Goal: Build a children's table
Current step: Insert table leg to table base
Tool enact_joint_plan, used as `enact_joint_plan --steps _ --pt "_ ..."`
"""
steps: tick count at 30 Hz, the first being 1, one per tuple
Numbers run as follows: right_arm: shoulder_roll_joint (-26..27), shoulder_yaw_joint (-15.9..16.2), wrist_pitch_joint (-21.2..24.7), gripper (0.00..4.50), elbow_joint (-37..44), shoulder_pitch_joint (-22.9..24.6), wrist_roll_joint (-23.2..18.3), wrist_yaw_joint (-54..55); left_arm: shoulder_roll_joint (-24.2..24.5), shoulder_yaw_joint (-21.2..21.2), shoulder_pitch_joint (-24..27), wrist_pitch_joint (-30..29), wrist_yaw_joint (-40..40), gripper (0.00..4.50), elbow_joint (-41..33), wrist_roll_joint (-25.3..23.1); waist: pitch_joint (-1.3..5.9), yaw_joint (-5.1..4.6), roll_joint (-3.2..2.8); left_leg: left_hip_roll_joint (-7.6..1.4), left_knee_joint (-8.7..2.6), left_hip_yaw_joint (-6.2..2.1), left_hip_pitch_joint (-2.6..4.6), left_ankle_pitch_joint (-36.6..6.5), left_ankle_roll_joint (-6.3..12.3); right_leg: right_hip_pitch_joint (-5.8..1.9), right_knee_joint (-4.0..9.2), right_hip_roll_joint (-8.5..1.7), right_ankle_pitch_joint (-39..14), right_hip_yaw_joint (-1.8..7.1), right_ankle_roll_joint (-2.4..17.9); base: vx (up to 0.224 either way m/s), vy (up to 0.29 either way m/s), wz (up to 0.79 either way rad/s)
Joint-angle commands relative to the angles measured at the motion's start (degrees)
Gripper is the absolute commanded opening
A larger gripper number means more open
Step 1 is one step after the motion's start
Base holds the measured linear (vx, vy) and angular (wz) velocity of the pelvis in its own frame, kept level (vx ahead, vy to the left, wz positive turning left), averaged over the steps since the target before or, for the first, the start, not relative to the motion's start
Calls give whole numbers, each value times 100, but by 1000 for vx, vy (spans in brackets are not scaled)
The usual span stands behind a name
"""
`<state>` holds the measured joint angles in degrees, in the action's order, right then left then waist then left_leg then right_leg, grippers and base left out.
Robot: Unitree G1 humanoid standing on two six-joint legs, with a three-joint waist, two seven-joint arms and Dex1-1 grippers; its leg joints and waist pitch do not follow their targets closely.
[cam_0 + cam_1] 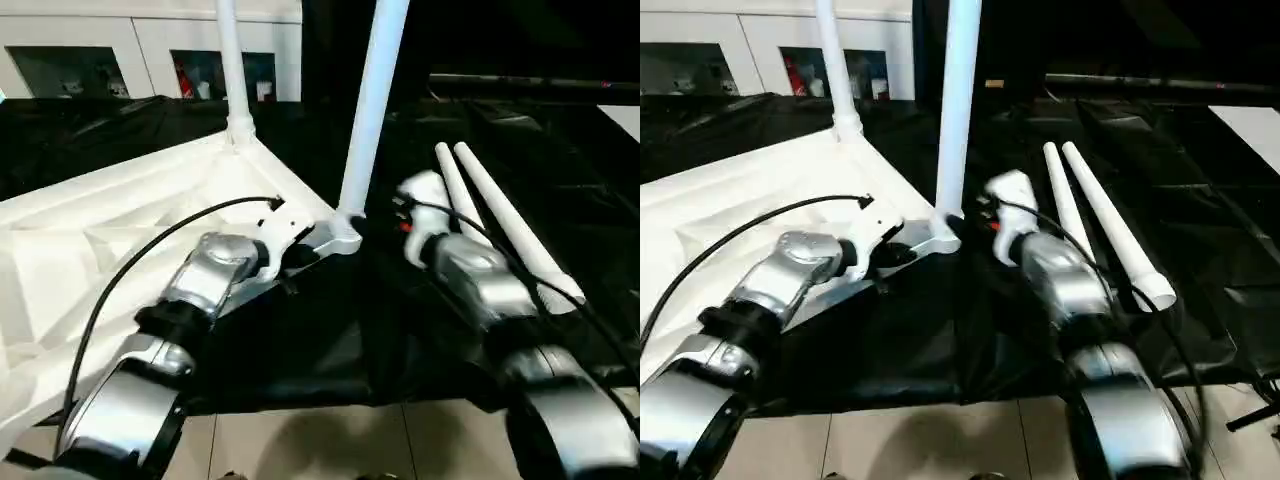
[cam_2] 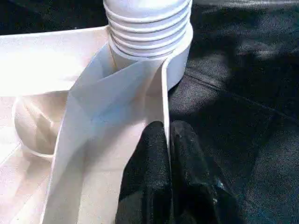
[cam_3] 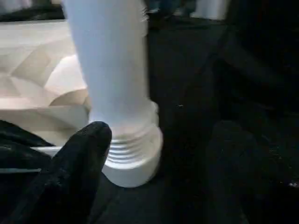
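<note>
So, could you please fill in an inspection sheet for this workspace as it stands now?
Surface: black-draped work table, cloth creased.
Job's things: white plastic ribbed tabletop lies underside up; two white tapered tube legs stand in corner sockets, the near leg with threads showing above its socket, the far leg behind it; two loose legs lie side by side on the cloth.
Clutter: nothing seen.
Grippers: left gripper shut on the tabletop's edge wall by the near socket; right gripper open around the near leg's base, holding nothing.
Cables: black cable loops over the left forearm.
Surroundings: white cabinets behind; tiled floor in front.
</note>
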<state>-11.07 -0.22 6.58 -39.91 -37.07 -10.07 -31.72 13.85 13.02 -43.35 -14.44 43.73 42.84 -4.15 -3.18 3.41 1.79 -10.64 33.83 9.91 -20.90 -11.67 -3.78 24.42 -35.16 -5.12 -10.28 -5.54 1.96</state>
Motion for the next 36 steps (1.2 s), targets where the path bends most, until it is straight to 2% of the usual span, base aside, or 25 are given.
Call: enact_joint_plan --steps 1,7,8,12,15,16,17,18,19,20,21,22,24,25,26,27,28,29,30,31,32,33,34,35,36 --pt "-10 -228 226 387 596 173 -183 305 -110 -285 61 246 -198 0 -236 308 399 63 16 -252 -348 -38 22 -282 600 -470 363 -392 -422 346 1358 0 0 0" --pt "83 -421 733 387 1629 836 -249 782 -103 -295 142 217 -317 0 -386 246 414 66 -14 -226 -333 -36 1 -121 575 -474 336 -365 -200 339 1298 0 0 0" --pt "109 -425 781 387 1713 917 -241 844 -105 -310 161 307 -219 0 -430 300 411 73 -64 -216 -329 -33 10 -137 565 -461 343 -365 -225 338 1313 0 0 0" --pt "151 -354 977 387 2017 1151 -176 1000 -116 -365 194 228 -166 0 -588 362 410 68 -60 -207 -326 -34 -6 -154 539 -485 352 -363 -292 333 1280 0 0 0" --pt "160 -317 1167 387 2267 1261 -140 1118 -112 -360 224 133 -174 0 -659 366 396 61 -63 -223 -395 -29 61 -753 397 -538 399 -353 -980 318 1201 0 0 0" --pt "158 -313 1243 387 2347 1283 -123 1143 -109 -356 245 118 -172 0 -680 368 352 44 -71 -202 -453 -6 134 -1335 351 -566 480 -321 -1680 293 1168 0 0 0" --pt "155 -312 1274 387 2378 1294 -115 1149 -111 -354 254 117 -174 0 -689 366 337 35 -74 -187 -467 6 176 -1536 357 -576 523 -311 -1995 280 1143 0 0 0" --pt "157 -321 1310 387 2395 1298 -111 1172 -114 -356 265 109 -172 0 -699 366 309 100 -3 -82 -471 -132 -140 -1531 647 -833 567 -456 -2542 135 951 0 0 0" --pt "168 -348 1375 387 2411 1300 -108 1229 -119 -362 285 88 -160 0 -720 364 322 120 -93 -78 -489 -191 -185 -1448 830 -900 646 -556 -2869 42 767 16 0 24" --pt "148 -327 1374 387 2416 1297 -70 1242 -123 -368 303 59 -134 0 -742 372 355 58 -106 -54 -430 -257 -172 -1221 1084 -929 726 -620 -3030 -86 604 32 8 47" --pt "130 -305 1370 387 2423 1295 -37 1249 -123 -370 313 45 -129 0 -757 368 366 69 -148 -49 -400 -280 -181 -1083 1139 -969 752 -638 -2973 -145 594 32 8 47" --pt "116 -282 1377 387 2451 1298 -16 1260 -121 -370 327 33 -129 0 -784 363 408 51 -192 -24 -331 -337 -291 -637 1319 -1106 760 -621 -2464 -278 606 64 2 48" --pt "95 -236 1399 387 2502 1304 12 1261 -118 -370 341 13 -126 0 -815 359 480 3 -250 33 -257 -438 -350 80 1656 -1205 659 -501 -1472 -442 658 87 -4 46" --pt "82 -206 1403 387 2524 1307 28 1245 -116 -368 345 8 -133 0 -824 352 461 -86 -281 38 -258 -535 -243 428 1928 -1154 577 -363 -1021 -522 730 106 10 47" --pt "83 -199 1379 387 2542 1313 23 1232 -113 -364 350 6 -126 0 -835 352 464 -118 -289 61 -251 -598 -196 656 2080 -1162 531 -282 -848 -551 754 137 6 39" --pt "113 -250 1439 387 2556 1319 -48 1248 -111 -362 352 0 -121 0 -837 351 530 -214 -413 -234 -295 -596 356 819 2098 -822 375 -137 -803 -431 846 137 6 39" --pt "119 -263 1454 387 2558 1320 -68 1247 -110 -359 353 2 -122 0 -838 347 468 -327 -392 -597 -344 -917 833 1061 2554 -384 45 -62 -929 -324 919 147 -14 11" --pt "118 -278 1476 387 2574 1327 -100 1228 -107 -356 356 5 -122 0 -844 335 444 -392 -274 -724 -349 -1046 990 1456 2889 -122 -165 -183 -669 -93 703 133 -27 -2" --pt "100 -260 1488 387 2606 1340 -99 1192 -107 -373 362 -16 -127 0 -857 316 439 -368 -147 -558 -219 -945 1007 1749 2952 -31 -134 -314 -146 135 619 133 -27 -2" --pt "89 -239 1492 387 2630 1351 -90 1172 -106 -389 369 -28 -133 0 -868 301 466 -175 40 131 71 -424 389 1496 2536 -660 83 -426 1078 430 918 119 -39 6" --pt "84 -237 1505 387 2646 1360 -99 1160 -100 -392 380 17 -139 0 -877 288 464 -54 122 484 252 -272 -89 1122 2377 -1089 124 -390 1707 623 1141 105 -51 13" --pt "82 -233 1509 387 2652 1362 -102 1157 -94 -392 386 48 -138 0 -885 283 561 129 99 320 464 -363 -570 748 1720 -1486 -26 -764 3814 921 1410 105 -51 13" --pt "57 -209 1505 387 2653 1364 -87 1128 -84 -379 391 25 -104 0 -889 283 534 185 32 170 188 -342 -489 1012 978 -1251 -260 -455 5807 680 1275 36 -19 23" --pt "35 -189 1502 387 2653 1367 -76 1099 -71 -361 399 22 -77 0 -893 273 534 169 -31 159 62 -305 -396 1389 790 -1163 -357 -250 6160 517 1062 0 0 0" --pt "20 -174 1501 387 2653 1369 -71 1083 -59 -343 404 14 -61 0 -896 271 564 125 -208 9 80 -381 -211 2135 852 -933 -463 -79 5703 369 635 0 0 0"
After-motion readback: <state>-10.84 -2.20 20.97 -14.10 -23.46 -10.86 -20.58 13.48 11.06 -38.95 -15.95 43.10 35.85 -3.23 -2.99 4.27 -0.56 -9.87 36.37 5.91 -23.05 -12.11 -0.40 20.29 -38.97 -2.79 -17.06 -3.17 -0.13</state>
